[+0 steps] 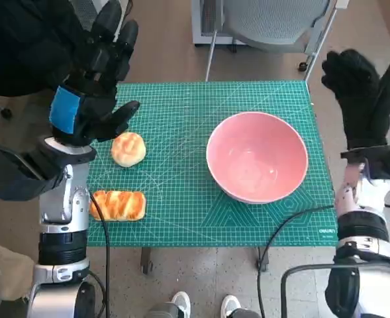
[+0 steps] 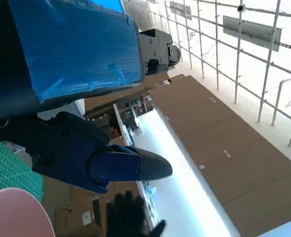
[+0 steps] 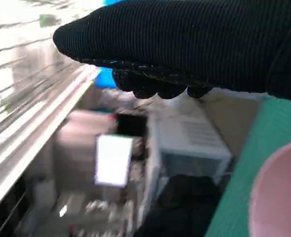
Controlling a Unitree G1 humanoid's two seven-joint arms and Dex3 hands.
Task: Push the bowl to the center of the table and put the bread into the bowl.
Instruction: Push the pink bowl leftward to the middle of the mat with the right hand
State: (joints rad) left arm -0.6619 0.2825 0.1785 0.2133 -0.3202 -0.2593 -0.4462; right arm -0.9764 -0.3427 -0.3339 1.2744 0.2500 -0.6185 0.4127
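One pink bowl [image 1: 257, 156] sits right of the mat's [image 1: 181, 106] middle, upright, with nothing in it. Two breads lie on the left part of the mat, well apart from the bowl: a round bun [image 1: 128, 148] and, nearer to me, a long ridged loaf [image 1: 118, 205] close to the left edge. The two do not touch.

My left hand [image 1: 92, 93] hangs over the far left corner of the mat, just beyond the bun, blue tape up, fingers spread and holding nothing; the thumb reaches toward the bun, but is well above it and does not touch it. My right hand [image 1: 363, 93] is raised past the right edge of the mat, beyond the bowl's right side and apart from it, fingers wide and holding nothing.

A black cable [image 1: 284, 228] crosses the near right corner of the mat. A grey chair [image 1: 267, 23] stands on the floor beyond the far edge. A person's white shoes [image 1: 204, 306] show on the near side.
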